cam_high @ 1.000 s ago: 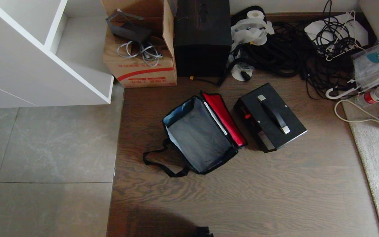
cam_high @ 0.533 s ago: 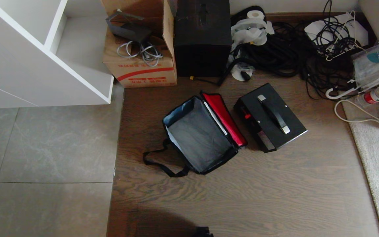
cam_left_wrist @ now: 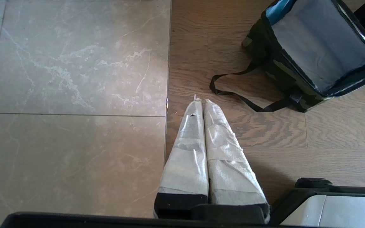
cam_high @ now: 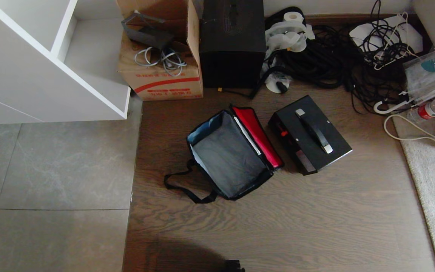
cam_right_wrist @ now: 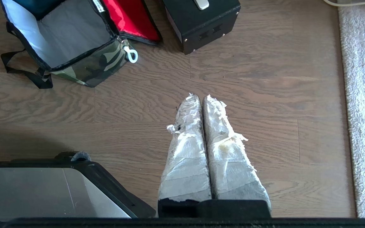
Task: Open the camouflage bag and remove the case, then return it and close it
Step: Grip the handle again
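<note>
Head view: the camouflage bag [cam_high: 229, 155] sits open on the wooden floor [cam_high: 278, 226], red lid [cam_high: 257, 136] folded back toward the case [cam_high: 310, 134], which lies just beside it on the right, outside the bag. Bare floor stretches wide in front of both; behind them a cardboard box [cam_high: 162, 56], a tall black box [cam_high: 232, 41] and tangled cables [cam_high: 338, 53] crowd the wall. Neither arm shows here.

Left wrist view: the left claw [cam_left_wrist: 200, 101] hangs over the floor, its wrapped fingers pressed together, near the bag's strap [cam_left_wrist: 233, 91]; the bag is cut off at the frame edge.

Right wrist view: the right claw [cam_right_wrist: 200, 96] is pressed together, holding nothing, apart from bag and case. The case is mostly cut off; a rug [cam_right_wrist: 363, 104] borders the floor.
</note>
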`<state>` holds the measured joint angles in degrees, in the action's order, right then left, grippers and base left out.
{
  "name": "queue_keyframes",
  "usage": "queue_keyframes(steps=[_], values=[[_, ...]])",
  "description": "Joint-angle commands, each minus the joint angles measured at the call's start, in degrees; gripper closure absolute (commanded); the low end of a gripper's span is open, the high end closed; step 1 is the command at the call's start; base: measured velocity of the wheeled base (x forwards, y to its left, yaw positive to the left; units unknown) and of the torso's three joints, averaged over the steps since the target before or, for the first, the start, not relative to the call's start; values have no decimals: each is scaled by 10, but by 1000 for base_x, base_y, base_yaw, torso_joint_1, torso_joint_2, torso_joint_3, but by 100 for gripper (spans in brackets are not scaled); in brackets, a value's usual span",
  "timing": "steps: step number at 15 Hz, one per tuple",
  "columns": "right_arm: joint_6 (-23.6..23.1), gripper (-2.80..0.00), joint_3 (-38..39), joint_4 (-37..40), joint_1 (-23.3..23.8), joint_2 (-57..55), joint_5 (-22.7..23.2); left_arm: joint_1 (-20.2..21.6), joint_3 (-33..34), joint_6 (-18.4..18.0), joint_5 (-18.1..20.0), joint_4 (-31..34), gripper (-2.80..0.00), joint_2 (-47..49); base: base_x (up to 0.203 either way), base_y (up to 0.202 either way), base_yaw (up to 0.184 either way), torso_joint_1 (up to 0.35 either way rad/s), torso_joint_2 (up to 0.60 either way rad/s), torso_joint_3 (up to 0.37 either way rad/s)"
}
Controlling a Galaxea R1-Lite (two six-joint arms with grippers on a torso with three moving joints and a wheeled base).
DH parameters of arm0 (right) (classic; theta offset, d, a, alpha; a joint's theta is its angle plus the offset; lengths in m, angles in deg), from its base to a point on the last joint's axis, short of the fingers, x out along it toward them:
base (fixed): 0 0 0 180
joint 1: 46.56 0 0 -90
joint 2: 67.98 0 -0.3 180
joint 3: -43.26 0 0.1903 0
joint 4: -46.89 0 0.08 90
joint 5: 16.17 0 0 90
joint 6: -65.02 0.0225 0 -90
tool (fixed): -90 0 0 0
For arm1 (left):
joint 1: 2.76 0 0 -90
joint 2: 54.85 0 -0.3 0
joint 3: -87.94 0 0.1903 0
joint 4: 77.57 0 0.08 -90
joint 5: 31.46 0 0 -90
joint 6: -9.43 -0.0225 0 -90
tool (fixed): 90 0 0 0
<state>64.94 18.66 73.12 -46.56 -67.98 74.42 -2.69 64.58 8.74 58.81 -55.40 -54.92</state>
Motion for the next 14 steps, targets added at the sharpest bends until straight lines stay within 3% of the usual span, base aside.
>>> queue_keyframes(steps=[1, 14], values=[[0, 0, 0, 0, 0, -1, 0, 0, 5, 0, 0, 0, 0, 1, 0, 0, 0, 0, 0, 0], [0, 0, 0, 0, 0, -1, 0, 0, 5, 0, 0, 0, 0, 1, 0, 0, 0, 0, 0, 0]])
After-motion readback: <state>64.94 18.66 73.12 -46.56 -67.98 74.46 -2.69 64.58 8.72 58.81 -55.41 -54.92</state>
